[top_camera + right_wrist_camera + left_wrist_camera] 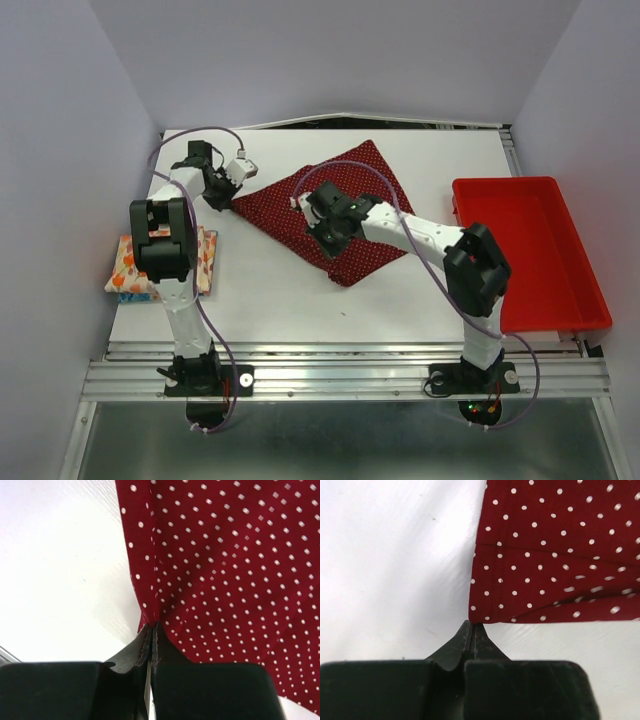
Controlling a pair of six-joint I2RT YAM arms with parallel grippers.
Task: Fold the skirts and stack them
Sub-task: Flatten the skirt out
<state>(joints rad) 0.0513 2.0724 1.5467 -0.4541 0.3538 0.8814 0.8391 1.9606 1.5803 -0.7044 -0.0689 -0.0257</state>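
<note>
White table [270, 290] fills the background of both wrist views. In the left wrist view the left gripper [471, 627] has its jaws pressed together, with no gap showing, and their tips meet the very corner of the red skirt [555, 555]; shallow creases run along the hem from that corner, so it looks nipped there. In the right wrist view the right gripper [151, 630] is likewise closed tight, pinching an edge of the red skirt [225, 570], whose folds gather into the tips. From above, the left gripper [224, 198] sits at the skirt's left corner and the right gripper [322, 232] is over its middle, toward the near edge. The red skirt [350, 185] lies spread at a slant on the middle of the table, one corner toward the far edge. Well apart from it, at the table's left edge beside the left arm, the cream skirt [128, 258] lies folded on top of the blue skirt [128, 296], of which only a strip shows. Along the right edge stands a red tray [505, 183], past the right arm. Pale walls close in the far side and both flanks.
</note>
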